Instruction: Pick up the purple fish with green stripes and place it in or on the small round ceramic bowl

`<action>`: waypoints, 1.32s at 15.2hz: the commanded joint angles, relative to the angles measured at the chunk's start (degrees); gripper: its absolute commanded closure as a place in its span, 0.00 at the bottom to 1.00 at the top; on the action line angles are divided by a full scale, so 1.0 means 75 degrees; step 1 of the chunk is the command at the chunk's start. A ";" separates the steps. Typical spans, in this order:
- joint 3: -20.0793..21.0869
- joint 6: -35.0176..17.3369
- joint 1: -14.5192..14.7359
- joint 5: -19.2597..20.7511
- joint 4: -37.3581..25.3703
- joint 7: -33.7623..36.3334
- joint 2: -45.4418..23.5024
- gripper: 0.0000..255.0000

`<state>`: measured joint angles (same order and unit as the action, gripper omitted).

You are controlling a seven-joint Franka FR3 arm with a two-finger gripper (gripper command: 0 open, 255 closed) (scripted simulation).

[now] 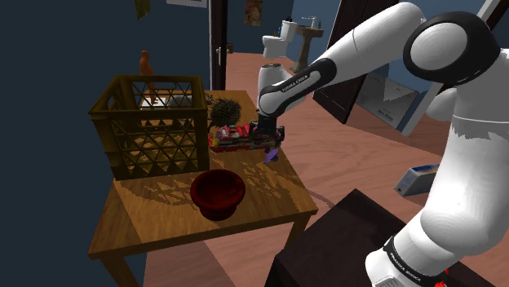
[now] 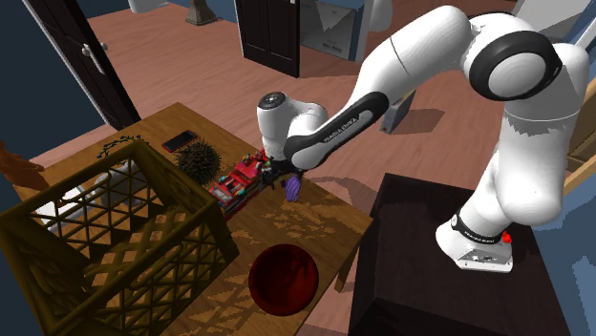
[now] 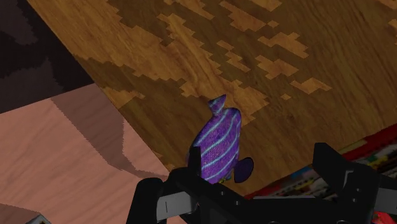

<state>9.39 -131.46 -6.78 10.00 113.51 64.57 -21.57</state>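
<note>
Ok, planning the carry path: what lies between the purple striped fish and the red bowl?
Bare wooden tabletop with patchy shadow separates the purple striped fish from the red bowl, clearest in the second exterior view.

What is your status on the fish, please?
Gripper open, low over the table. Purple striped fish between its fingers, not clasped. Red toy car close beside; dark red bowl apart.

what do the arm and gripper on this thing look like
The arm is glossy white, built of rounded links with dark grey rings at the joints. A black band with white lettering runs along the forearm. Another lettered band wraps the arm near its base, beside a small red mark. The gripper is mostly black and blocky.
</note>
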 commanded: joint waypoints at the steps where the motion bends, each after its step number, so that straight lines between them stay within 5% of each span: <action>1: -0.0049 -0.0171 0.0025 0.0052 -0.0094 0.0117 -0.0271 0.00; 15: -0.0123 -0.0622 0.0047 0.0171 -0.0012 0.0194 -0.0645 0.00; 16: -0.0123 -0.0622 0.0047 0.0171 -0.0012 0.0194 -0.0645 1.00; 20: -0.0123 -0.0622 0.0047 0.0171 -0.0012 0.0194 -0.0645 1.00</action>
<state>8.47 -136.12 -6.43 11.28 113.42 66.03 -26.41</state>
